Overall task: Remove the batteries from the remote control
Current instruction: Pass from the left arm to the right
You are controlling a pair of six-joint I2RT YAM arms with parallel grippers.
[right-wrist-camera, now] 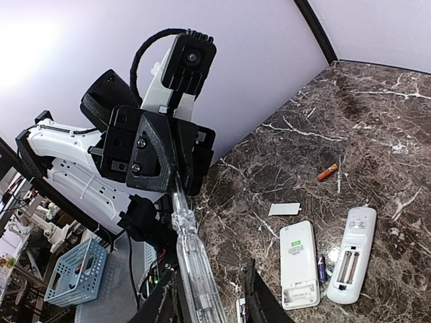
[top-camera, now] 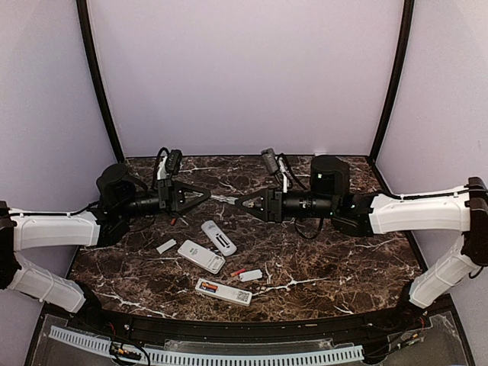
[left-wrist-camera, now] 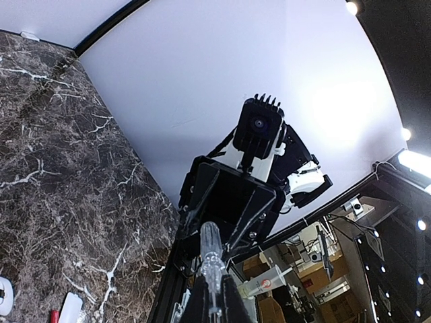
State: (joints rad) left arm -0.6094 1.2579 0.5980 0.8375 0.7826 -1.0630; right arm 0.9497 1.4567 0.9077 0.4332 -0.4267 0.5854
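Observation:
Three white remotes lie face down on the marble table: one [top-camera: 219,237] with a bare battery bay, also in the right wrist view [right-wrist-camera: 351,254]; a second [top-camera: 201,256] [right-wrist-camera: 298,264]; a third [top-camera: 223,291] with batteries in its bay. A purple battery [right-wrist-camera: 321,266] lies between the first two. An orange battery [right-wrist-camera: 328,172] lies apart, and a red one [top-camera: 238,272] lies by a cover. My left gripper [top-camera: 201,195] is shut on the shaft of a clear screwdriver [left-wrist-camera: 210,256]. Its handle [right-wrist-camera: 195,269] reaches between the open fingers of my right gripper [top-camera: 241,203].
Two small white battery covers lie loose, one [top-camera: 165,246] left of the remotes and one [top-camera: 250,275] by the red battery. Both arms hover tip to tip above the table's middle. Purple walls close the back and sides.

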